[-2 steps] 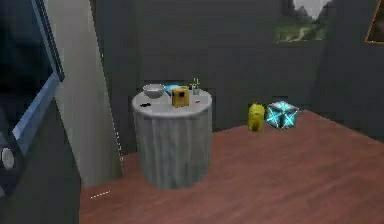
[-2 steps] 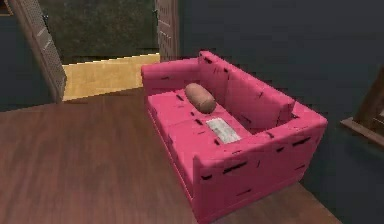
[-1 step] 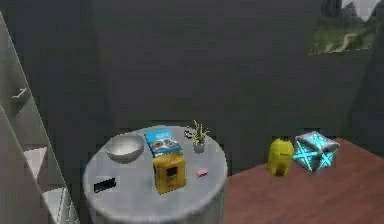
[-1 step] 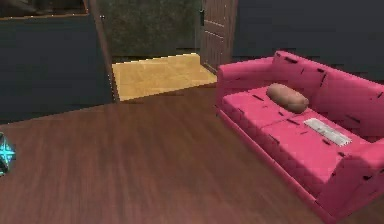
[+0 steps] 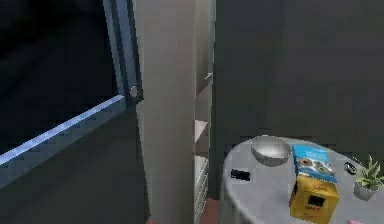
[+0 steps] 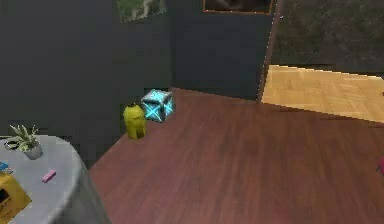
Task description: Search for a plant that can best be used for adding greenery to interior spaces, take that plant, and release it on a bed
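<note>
**Item 1, plant** (image 5: 368,178): small, with spiky green leaves in a pale pot, standing upright on the round grey table (image 5: 250,200). It sits at the forward view's right edge and at the arm side view's left edge, close to the table's farther rim.

**Item 2, same table:** a grey bowl (image 5: 268,150), a yellow-and-blue box (image 5: 313,183) just beside the plant, a small dark thing (image 5: 240,175) and a small pink thing (image 6: 48,177).

**Item 3, floor:** a yellow object (image 6: 133,120) touching a bright blue box (image 6: 157,105), both against the dark wall and well apart from the table.

**Item 4, my gripper:** I cannot tell its state.

**Governing relation:** the plant lies ahead of me and out to my arm's side, forward of the line my arm reaches along. I judge the search is done and the taking has not begun. I would roll forward until the plant sits on that line, then reach across the tabletop past the box.
</note>
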